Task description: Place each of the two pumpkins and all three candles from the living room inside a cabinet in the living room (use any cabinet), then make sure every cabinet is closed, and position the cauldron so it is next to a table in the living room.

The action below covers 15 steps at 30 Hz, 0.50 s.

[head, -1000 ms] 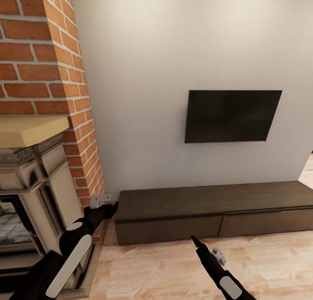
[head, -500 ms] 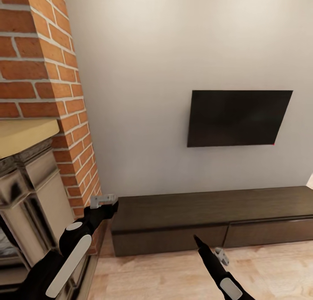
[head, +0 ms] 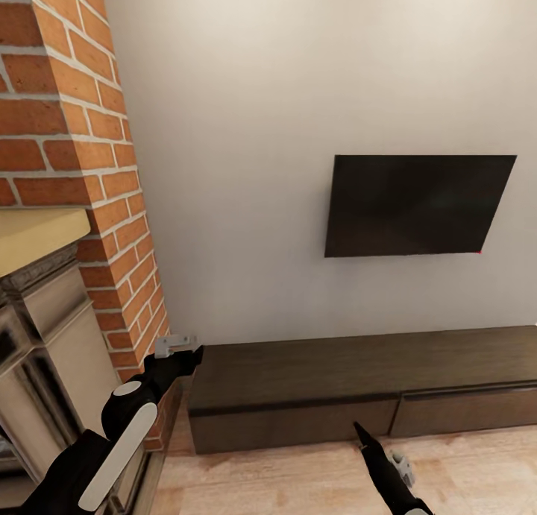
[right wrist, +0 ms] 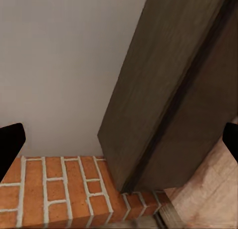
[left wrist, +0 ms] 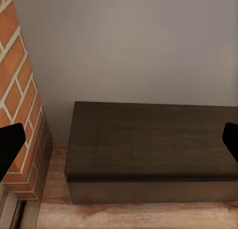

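Head view: closed cabinet against the wall.
Left gripper reaches toward its end, jaws apart; right gripper low, jaws apart.

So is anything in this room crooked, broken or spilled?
Nothing stands out. The long dark cabinet sits flat against the wall with its drawer fronts flush, the black screen hangs on the wall above it, and the brick column beside it looks intact.

Soft, even light is spread over the pale wall, brightest toward the top. A faint shadow is cast beneath the cabinet top's front edge. Textures are rendered slightly blurred; no glare is seen on the dark screen.
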Available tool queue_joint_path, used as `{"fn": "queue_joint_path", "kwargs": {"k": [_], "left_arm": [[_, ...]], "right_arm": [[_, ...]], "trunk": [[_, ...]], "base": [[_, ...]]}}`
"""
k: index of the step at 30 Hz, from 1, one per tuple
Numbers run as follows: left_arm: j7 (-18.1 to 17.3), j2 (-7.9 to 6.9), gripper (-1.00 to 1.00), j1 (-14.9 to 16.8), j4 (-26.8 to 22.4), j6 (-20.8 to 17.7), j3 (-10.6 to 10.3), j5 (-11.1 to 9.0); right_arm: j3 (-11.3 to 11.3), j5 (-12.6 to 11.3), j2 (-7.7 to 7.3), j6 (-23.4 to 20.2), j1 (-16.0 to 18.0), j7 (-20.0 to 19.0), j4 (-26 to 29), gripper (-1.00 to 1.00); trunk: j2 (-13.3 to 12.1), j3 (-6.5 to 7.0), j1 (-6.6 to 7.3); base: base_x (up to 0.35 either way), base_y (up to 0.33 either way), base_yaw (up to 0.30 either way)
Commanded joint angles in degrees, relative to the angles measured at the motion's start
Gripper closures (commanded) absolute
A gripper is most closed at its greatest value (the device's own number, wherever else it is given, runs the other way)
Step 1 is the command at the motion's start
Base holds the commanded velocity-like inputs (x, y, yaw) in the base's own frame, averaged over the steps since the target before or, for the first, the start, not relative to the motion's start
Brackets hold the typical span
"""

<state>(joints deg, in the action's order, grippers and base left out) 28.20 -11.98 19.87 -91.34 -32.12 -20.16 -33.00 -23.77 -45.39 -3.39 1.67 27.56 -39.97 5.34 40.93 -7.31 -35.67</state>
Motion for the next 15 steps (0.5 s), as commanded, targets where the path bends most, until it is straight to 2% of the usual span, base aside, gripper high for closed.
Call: {"fn": "queue_joint_path", "kwargs": {"k": [1,7,12,15], "left_arm": [[0.6,-0.06,-1.0,0.1,-0.1,-0.1,-0.1,-0.6],[0.6,-0.06,-1.0,0.0,-0.1,-0.1,-0.1,-0.6],[0.6,-0.06,-1.0,0.1,-0.1,-0.1,-0.1,-0.6],[0.6,-0.06,-1.0,0.1,-0.1,-0.1,-0.1,-0.6]], "right_arm": [[-0.2,-0.4,-0.27,-0.1,0.1,-1.0,-0.8,-1.0],[-2.3,-0.5,-1.1,-1.0,0.0,-3.2,-3.2,-1.0],[-2.7,-0.6,-1.29,-0.9,-0.4,-3.6,-3.6,-1.0],[-2.7,-0.6,-1.33,-0.8,-0.4,-3.7,-3.7,-1.0]], "trunk": [[0.1,-0.09,-0.02],[0.1,-0.09,-0.02],[0.1,-0.09,-0.02],[1.3,-0.63,-0.68]], "base": [[0.018,0.001,0.0],[0.008,0.0,0.0],[0.001,0.0,0.0],[0.0,0.0,0.0]]}}
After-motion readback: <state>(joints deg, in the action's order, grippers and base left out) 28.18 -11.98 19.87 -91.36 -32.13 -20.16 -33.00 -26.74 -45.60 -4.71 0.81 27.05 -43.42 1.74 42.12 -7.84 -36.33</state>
